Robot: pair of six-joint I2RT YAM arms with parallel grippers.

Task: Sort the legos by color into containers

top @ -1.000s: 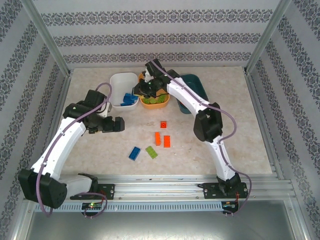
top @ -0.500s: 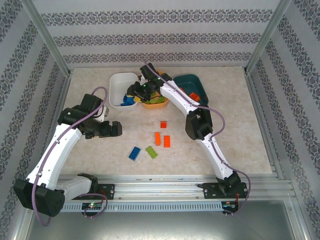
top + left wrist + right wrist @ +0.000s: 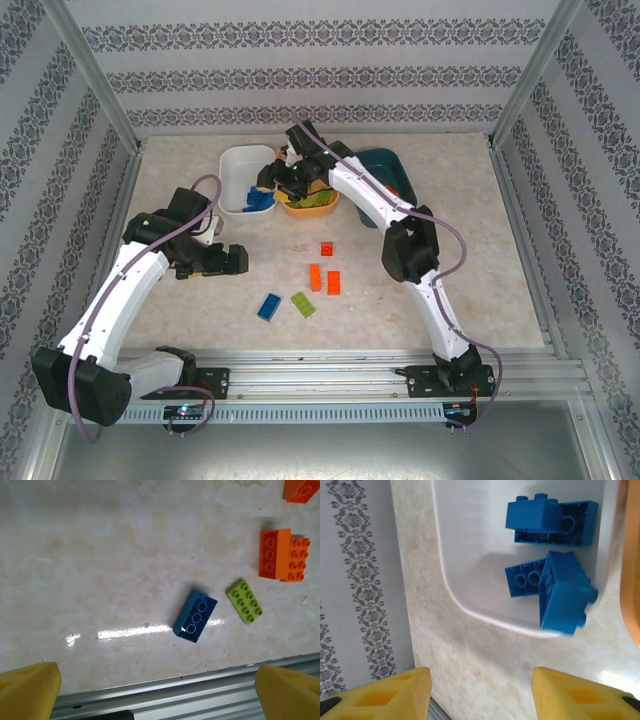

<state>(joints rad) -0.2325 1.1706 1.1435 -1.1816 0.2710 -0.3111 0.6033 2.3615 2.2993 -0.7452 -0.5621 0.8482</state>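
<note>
Over the white tub, the right fingers have just spread apart. A second ago they were pinched shut. Now they are partly open with nothing between them. A tilted blue brick is still dropping into the white tub, right by its wall. I think this means one more blue brick is going in with its own color, and the right arm is free to fetch another.

Now the counting. I see three tubs: white, the orange tub and the teal tub. The white tub holds about three blue bricks, but they are piled up, so I am not sure. The orange tub holds green bricks, too small to count.

Five bricks are left on the worktop: three orange bricks, one loose blue brick and one loose green brick. The left fingers hang near them, wide open and holding nothing.
</note>
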